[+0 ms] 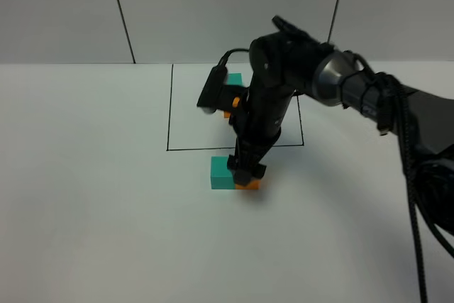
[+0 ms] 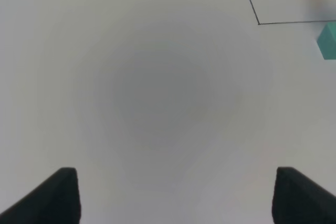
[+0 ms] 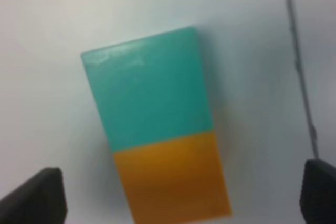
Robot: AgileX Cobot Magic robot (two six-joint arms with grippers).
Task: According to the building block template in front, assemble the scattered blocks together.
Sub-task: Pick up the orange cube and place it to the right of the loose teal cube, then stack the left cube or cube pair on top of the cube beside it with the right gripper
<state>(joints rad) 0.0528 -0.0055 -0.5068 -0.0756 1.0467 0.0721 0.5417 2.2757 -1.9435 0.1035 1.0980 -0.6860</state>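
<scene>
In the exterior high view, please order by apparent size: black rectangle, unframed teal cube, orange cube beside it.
Black rectangle
Teal cube
Orange cube; the right gripper hides most of it, so its rank is unsure.

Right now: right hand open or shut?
Open. On the right hand, fingertips stand wide apart, touching neither the teal block nor the orange block.

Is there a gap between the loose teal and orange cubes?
No, the teal cube and orange cube sit flush, face to face.

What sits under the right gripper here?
A teal cube and an orange cube, touching side by side on the white table. From the high camera the right gripper hides most of the orange cube.
</scene>
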